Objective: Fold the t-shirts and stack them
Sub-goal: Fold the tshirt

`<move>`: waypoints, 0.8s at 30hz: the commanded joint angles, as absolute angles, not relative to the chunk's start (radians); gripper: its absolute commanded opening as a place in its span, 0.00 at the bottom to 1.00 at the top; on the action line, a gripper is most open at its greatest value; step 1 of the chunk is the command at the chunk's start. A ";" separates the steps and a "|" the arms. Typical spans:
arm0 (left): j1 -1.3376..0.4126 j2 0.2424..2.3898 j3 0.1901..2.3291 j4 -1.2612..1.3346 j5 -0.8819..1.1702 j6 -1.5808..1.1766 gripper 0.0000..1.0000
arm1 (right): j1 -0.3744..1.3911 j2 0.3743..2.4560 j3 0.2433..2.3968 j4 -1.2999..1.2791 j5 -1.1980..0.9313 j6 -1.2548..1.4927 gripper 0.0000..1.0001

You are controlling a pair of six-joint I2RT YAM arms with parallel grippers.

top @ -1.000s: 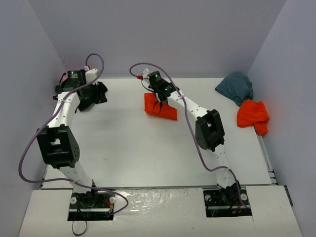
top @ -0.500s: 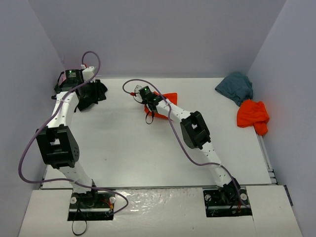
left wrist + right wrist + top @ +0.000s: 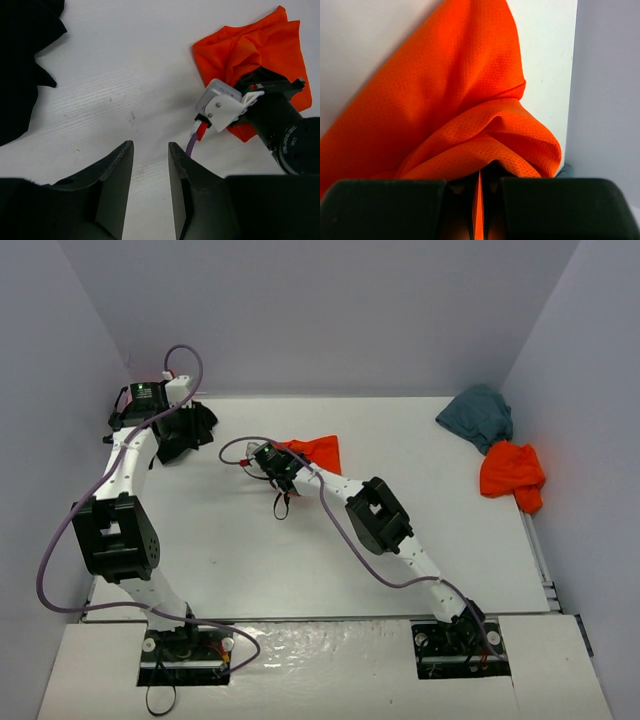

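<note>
One orange t-shirt (image 3: 318, 451), right gripper (image 3: 479, 186) apparently clamped

Table (image 3: 300, 560) — black shirt (image 3: 203, 425), teal shirt (image 3: 478, 415), orange shirt (image 3: 318, 451), second orange shirt (image 3: 512, 475)

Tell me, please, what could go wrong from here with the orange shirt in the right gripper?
The right gripper pinches only a thin fold of the orange shirt, so it may slip free. The shirt is bunched, not flat, so any fold could come out crooked. The open left gripper hangs close to the right arm's cable, so a snag or bump seems possible.
</note>
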State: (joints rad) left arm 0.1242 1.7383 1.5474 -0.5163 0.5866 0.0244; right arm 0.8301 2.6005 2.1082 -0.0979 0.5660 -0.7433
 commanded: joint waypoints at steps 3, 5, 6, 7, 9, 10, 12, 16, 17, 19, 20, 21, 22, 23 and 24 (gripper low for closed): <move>0.132 1.646 1.537 -0.440 0.605 0.018 0.31 | 0.882 2.749 2.125 -0.150 0.636 -0.764 0.00; 0.132 1.647 1.544 -0.438 0.613 0.014 0.31 | 0.883 2.778 2.154 -0.136 0.686 -0.774 0.01; 0.131 1.647 1.547 -0.434 0.615 0.013 0.31 | 0.883 2.781 2.157 -0.126 0.701 -0.771 0.03; 0.130 1.646 1.549 -0.430 0.618 0.010 0.31 | 0.882 2.783 2.157 -0.113 0.724 -0.771 0.03; 0.130 1.644 1.548 -0.421 0.623 -0.011 0.31 | 0.882 2.789 2.152 -0.072 0.807 -0.793 0.04; 0.130 1.643 1.548 -0.416 0.625 -0.023 0.31 | 0.883 2.790 2.150 -0.067 0.833 -0.808 0.04; 0.130 1.643 1.550 -0.411 0.631 -0.030 0.31 | 0.880 2.767 2.130 -0.036 0.860 -0.812 0.04; 0.131 1.643 1.564 -0.415 0.636 -0.036 0.31 | 0.864 2.668 2.038 0.084 0.913 -0.835 0.06; 0.132 1.644 1.571 -0.416 0.638 -0.041 0.32 | 0.859 2.660 2.037 0.098 0.928 -0.845 0.09; 0.130 1.646 1.578 -0.413 0.637 -0.050 0.32 | 0.850 2.622 2.043 0.107 0.954 -0.852 0.16; 0.130 1.646 1.578 -0.411 0.638 -0.055 0.32 | 0.850 2.605 2.039 0.110 0.957 -0.853 0.16; 0.130 1.647 1.585 -0.411 0.645 -0.064 0.32 | 0.849 2.574 2.033 0.111 0.958 -0.853 0.17; 0.130 1.647 1.590 -0.411 0.650 -0.070 0.32 | 0.848 2.553 2.027 0.113 0.959 -0.853 0.17; 0.130 1.649 1.594 -0.410 0.653 -0.074 0.32 | 0.848 2.537 2.017 0.115 0.958 -0.853 0.17; 0.129 1.651 1.598 -0.411 0.660 -0.082 0.32 | 0.848 2.502 2.001 0.119 0.956 -0.853 0.20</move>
